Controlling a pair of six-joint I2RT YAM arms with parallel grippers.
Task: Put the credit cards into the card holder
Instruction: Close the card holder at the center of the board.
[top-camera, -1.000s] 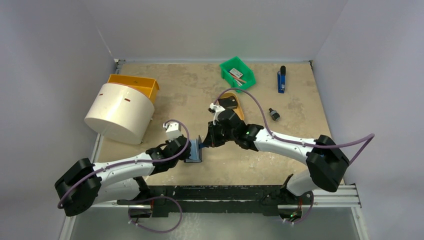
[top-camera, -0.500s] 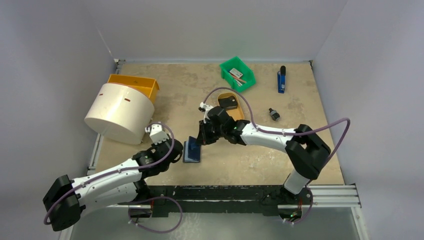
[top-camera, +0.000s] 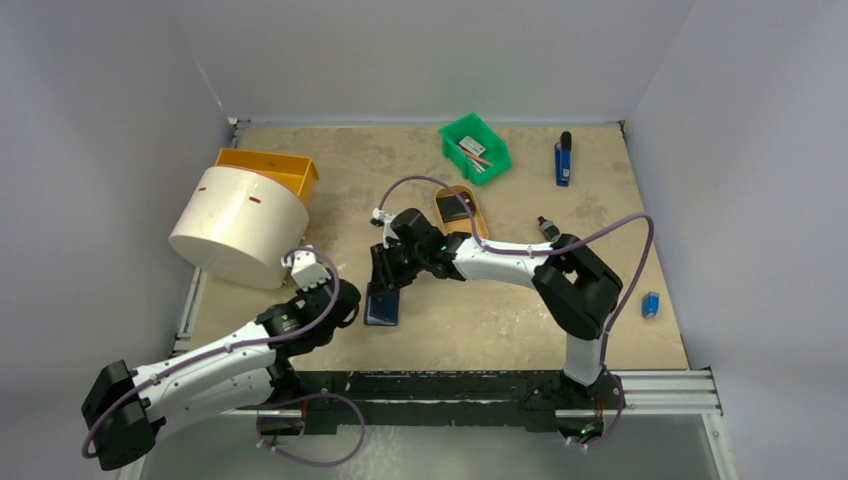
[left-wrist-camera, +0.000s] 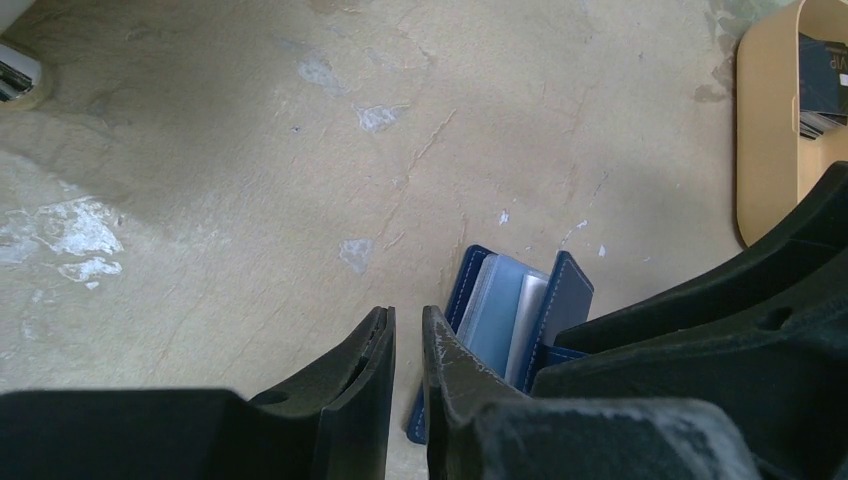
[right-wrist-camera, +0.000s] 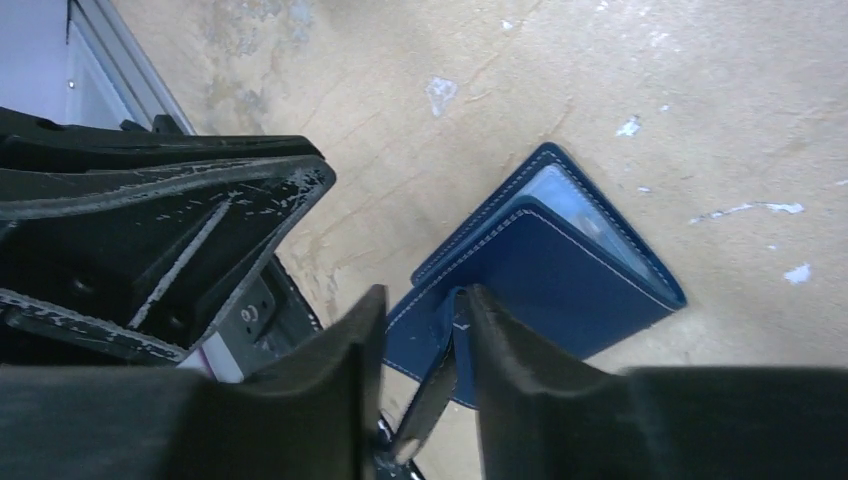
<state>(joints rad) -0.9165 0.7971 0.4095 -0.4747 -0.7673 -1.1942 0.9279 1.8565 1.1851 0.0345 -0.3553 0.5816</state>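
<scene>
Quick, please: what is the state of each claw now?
Left claw: nearly closed, holding nothing.
Right claw: slightly open around the card holder tab, not gripping it.

Even bright overhead light, soft shadows; wrist views' near foreground blurry, rest sharp.

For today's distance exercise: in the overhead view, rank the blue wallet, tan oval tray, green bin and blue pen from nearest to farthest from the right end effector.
1. Blue wallet, directly beneath the right end effector.
2. Tan oval tray, behind, right.
3. Green bin, far edge.
4. Blue pen, far right.
</scene>
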